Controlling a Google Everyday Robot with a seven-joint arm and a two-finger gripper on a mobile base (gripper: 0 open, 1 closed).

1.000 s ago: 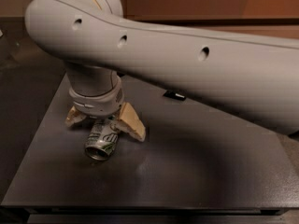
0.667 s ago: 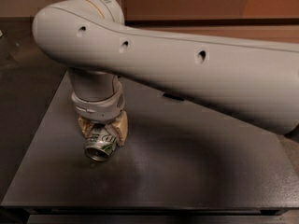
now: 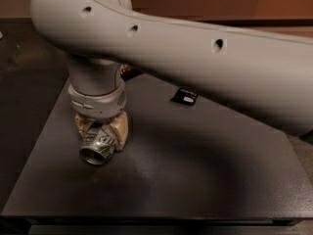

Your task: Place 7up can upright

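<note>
The 7up can (image 3: pixel 99 146) is silver-white with green markings. It is tilted on its side, its open round end facing the front left, just above the dark table (image 3: pixel 195 180). My gripper (image 3: pixel 101 131) comes straight down from the big grey arm and its tan fingers (image 3: pixel 119 127) are closed on both sides of the can. The upper part of the can is hidden between the fingers.
A flat black wrapper (image 3: pixel 185 97) lies on the table behind and to the right of the gripper. The thick grey arm (image 3: pixel 205 67) crosses the upper view from the right. The table's front edge runs along the bottom.
The fingers, spread wide beside the can a second ago, have closed on it. The can now sits slightly further to the left with the wrist.
</note>
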